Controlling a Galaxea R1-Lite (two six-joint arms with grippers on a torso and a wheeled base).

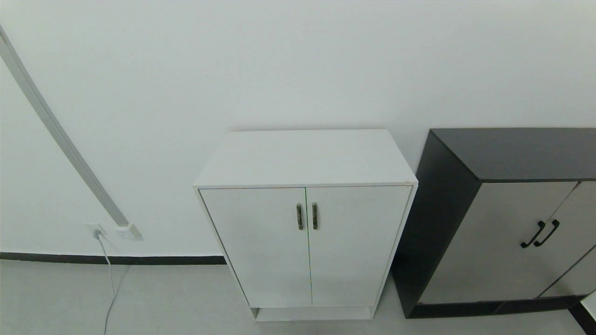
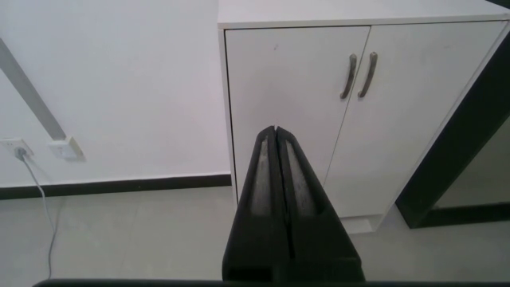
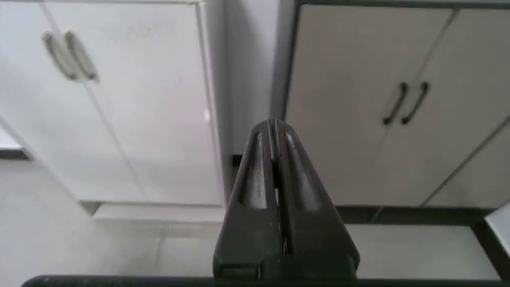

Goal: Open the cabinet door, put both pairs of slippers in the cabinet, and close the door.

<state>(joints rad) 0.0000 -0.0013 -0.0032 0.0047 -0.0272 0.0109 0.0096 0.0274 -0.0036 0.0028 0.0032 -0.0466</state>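
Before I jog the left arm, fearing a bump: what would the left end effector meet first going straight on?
The left end effector would probably meet the closed left door of the white cabinet, below its handle; depth is unclear.

White wall [image 1: 279, 60], grey floor [image 1: 163, 298], black cabinet [image 1: 447, 209]

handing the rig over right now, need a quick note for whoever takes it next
Left hand: shut, empty, held in the air facing the white cabinet, not touching it.
Right hand: shut, empty, facing the gap between the white cabinet and the black cabinet.
The white cabinet stands against the wall. Its left door and right door are both closed, and the two handles sit side by side at the middle seam.
Done: nothing yet.
Left: every step, starting with pulling a door open by its handle.
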